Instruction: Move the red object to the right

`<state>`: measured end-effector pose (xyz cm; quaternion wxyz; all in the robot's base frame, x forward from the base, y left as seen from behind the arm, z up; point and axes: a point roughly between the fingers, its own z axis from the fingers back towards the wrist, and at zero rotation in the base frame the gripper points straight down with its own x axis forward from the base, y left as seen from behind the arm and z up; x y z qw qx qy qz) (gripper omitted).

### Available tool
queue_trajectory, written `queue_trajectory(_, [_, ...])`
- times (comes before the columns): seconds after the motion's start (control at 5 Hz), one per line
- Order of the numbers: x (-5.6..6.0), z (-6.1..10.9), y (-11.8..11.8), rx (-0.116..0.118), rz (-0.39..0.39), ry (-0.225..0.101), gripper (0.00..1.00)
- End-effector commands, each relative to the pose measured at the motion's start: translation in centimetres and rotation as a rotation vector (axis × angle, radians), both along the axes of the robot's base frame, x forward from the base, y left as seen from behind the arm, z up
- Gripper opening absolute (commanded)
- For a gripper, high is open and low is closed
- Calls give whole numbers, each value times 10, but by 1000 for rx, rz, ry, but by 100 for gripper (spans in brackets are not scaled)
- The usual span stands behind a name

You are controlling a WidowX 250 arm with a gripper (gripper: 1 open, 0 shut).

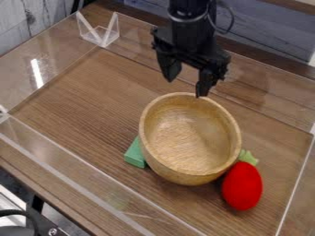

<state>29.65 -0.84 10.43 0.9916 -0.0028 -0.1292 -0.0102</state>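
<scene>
The red object (pixel 242 186) is a matte rounded toy fruit with a bit of green at its top, lying on the wooden table at the lower right, touching the outside of a wooden bowl (pixel 190 138). My black gripper (pixel 186 76) hangs open above the bowl's far rim, pointing steeply down, with nothing between its fingers. It is well up and to the left of the red object.
A green block (pixel 135 153) lies under the bowl's left side, with another green bit (pixel 249 158) peeking out at its right. Clear acrylic walls (pixel 43 147) fence the table. A clear plastic stand (pixel 99 31) sits at the far left corner.
</scene>
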Motion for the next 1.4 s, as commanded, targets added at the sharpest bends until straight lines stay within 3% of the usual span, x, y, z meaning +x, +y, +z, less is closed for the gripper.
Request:
queue_trajectory(0.0, [3, -2, 3, 7, 40, -32, 100])
queue_trajectory(0.4, [5, -36, 18, 18, -20, -30, 100])
queue_trajectory(0.6, [4, -35, 15, 23, -33, -26, 0])
queue_trajectory(0.8, [0, -33, 14, 26, -51, -22, 0])
queue_trajectory(1.2, [11, -21, 31, 34, 2, -41, 0])
